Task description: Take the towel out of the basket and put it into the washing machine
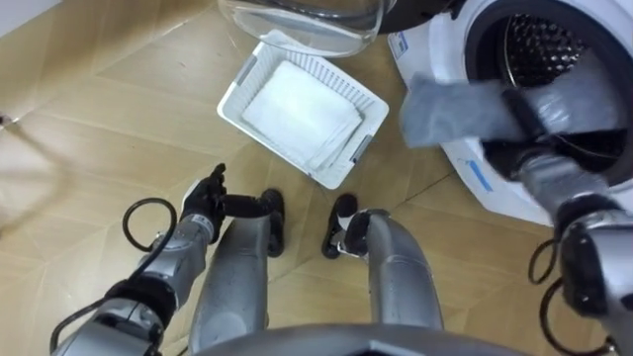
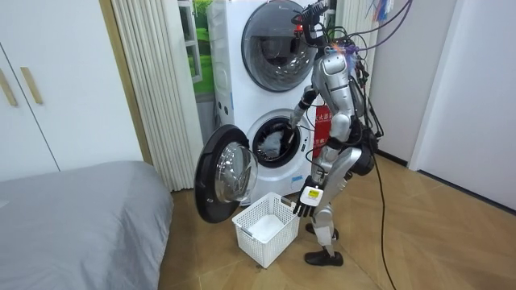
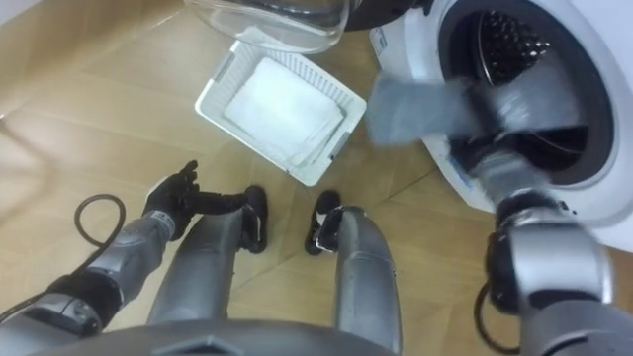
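A grey towel [image 1: 450, 109] hangs at the rim of the lower washing machine's round opening [image 1: 539, 40], part of it still outside over the white front. My right hand [image 1: 524, 114] is shut on it, dark fingers wrapped round the cloth just at the drum mouth. In the room view I stand upright in front of the stacked machines [image 2: 278, 141], my right arm reaching into the lower one. Beside my thigh my left hand [image 1: 205, 203] hangs idle, fingers relaxed and holding nothing.
A white slatted basket [image 1: 368, 99] sits on the wooden floor ahead of my feet, with a folded white cloth [image 1: 297, 114] in it. The washer's glass door [image 2: 224, 173] stands swung open to my left. A grey bed [image 2: 72, 217] fills the room view's left.
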`<state>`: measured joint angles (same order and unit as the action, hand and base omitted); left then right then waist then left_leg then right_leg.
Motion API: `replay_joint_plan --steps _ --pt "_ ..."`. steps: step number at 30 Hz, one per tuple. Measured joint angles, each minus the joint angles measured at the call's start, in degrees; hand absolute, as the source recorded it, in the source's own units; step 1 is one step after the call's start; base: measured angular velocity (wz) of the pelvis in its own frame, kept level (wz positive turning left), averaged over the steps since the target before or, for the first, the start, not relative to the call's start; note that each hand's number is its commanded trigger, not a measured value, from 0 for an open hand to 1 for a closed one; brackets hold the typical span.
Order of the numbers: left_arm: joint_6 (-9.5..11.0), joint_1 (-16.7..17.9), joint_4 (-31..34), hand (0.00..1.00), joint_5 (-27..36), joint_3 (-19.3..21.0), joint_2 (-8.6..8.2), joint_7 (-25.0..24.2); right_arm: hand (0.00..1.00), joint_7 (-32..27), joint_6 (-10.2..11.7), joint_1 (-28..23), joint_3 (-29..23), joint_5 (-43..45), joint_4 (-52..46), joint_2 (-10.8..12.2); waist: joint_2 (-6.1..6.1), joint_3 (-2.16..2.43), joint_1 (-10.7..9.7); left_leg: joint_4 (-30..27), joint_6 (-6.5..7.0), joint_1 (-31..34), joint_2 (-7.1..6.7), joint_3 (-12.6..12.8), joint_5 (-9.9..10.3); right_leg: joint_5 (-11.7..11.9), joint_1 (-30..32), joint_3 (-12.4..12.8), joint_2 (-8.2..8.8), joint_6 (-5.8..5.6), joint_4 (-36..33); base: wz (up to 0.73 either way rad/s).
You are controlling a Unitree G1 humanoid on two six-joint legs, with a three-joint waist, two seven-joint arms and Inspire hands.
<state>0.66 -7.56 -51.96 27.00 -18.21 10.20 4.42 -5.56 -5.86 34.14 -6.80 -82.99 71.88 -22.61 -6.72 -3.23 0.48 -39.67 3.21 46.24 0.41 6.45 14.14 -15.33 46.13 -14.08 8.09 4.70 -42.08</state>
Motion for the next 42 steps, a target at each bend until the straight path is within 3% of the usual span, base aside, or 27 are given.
replay_joint_plan --steps 9,10,11,16,21,25,28,30,32,36,42 --pt "0.71 1.29 2.6 0.0 -2.51 0.53 -0.64 1.66 1.0 -9.07 0.16 0.93 -4.17 -2.01 -3.28 0.01 -0.22 0.0 -0.45 -0.81 0.48 0.07 -0.35 0.56 0.22 -0.82 0.0 -0.07 0.77 -0.66 -1.05 0.05" --pt "1.0 1.43 2.68 0.0 -2.6 0.63 -0.73 1.66 0.25 -9.73 0.18 0.93 -4.38 -2.03 -3.41 -0.01 -0.21 0.0 -0.45 -0.88 0.61 0.08 -0.28 0.69 0.29 -0.85 0.0 -0.07 0.78 -0.7 -1.11 0.03" --pt "1.39 1.57 2.69 0.0 -2.82 0.76 -0.87 1.72 0.0 -11.02 0.21 0.94 -5.13 -2.04 -3.7 -0.01 -0.21 0.0 -0.46 -0.93 0.75 0.08 -0.28 0.93 0.38 -0.93 0.01 -0.03 0.9 -0.81 -1.27 0.03" --pt "2.45 1.83 3.08 0.0 -2.85 1.22 -1.68 2.93 0.0 -16.41 1.22 1.17 -6.74 -3.91 -4.44 -0.01 -0.21 0.01 -0.45 -0.92 1.29 0.11 -0.33 1.45 0.7 -1.16 0.0 -0.21 1.45 -1.13 -1.66 0.01" --pt "4.49 2.44 4.74 0.0 -3.14 1.13 -1.55 4.19 0.0 -23.18 3.61 0.66 -8.59 -7.62 -5.33 -0.01 -0.23 0.03 -1.31 -0.61 1.85 0.8 -0.71 1.6 0.55 -1.59 0.03 -1.12 2.12 -1.85 -1.62 0.15" --pt "4.8 2.38 4.76 0.0 -5.35 1.17 -1.59 4.94 0.0 -28.09 5.79 0.5 -10.96 -7.56 -5.21 -0.01 -0.23 0.05 -1.9 -0.59 2.35 0.99 -1.07 2.09 0.29 -1.67 -0.02 -1.86 2.77 -2.07 -1.55 0.1" --pt "4.82 2.36 4.7 0.0 -5.33 1.14 -1.7 5.07 0.0 -31.86 9.32 0.42 -12.18 -7.45 -4.49 -0.01 -0.19 0.07 -1.89 0.25 2.99 0.68 -0.76 3.41 0.42 -1.6 -0.02 -1.62 2.8 -2.4 -1.35 -0.02" --pt "4.83 2.38 4.7 0.0 -5.32 1.12 -1.72 5.13 0.0 -33.69 13.91 -0.43 -12.63 -7.0 -4.46 -0.32 -0.14 0.09 -1.97 0.66 3.18 -0.01 -0.66 3.97 0.49 -1.44 -0.41 -1.29 2.77 -2.59 -1.08 -0.1" --pt "5.06 2.28 4.69 0.0 -5.29 1.11 -1.69 5.13 0.0 -34.68 15.4 -1.39 -12.64 -6.84 -4.47 -1.23 0.07 0.17 -2.03 1.16 3.29 -0.51 -0.55 4.1 0.41 -1.04 -0.85 -1.14 2.5 -2.64 -0.39 -0.1" --pt "6.0 2.01 4.65 0.0 -5.3 0.02 -1.62 5.08 0.0 -36.21 16.47 -2.32 -12.57 -7.4 -5.3 -1.16 1.57 0.72 -1.46 1.62 3.28 -1.36 0.12 4.16 0.41 -0.38 -2.14 -1.44 1.75 -2.57 1.19 -0.06" --pt "6.24 2.61 4.55 0.0 -5.41 0.03 -1.4 5.04 0.0 -36.95 17.48 -3.13 -12.57 -9.32 -5.35 -1.16 2.61 0.72 -1.24 3.3 3.19 -4.41 0.17 4.34 0.33 -0.11 -5.27 -1.53 1.67 -2.72 3.08 -0.01"
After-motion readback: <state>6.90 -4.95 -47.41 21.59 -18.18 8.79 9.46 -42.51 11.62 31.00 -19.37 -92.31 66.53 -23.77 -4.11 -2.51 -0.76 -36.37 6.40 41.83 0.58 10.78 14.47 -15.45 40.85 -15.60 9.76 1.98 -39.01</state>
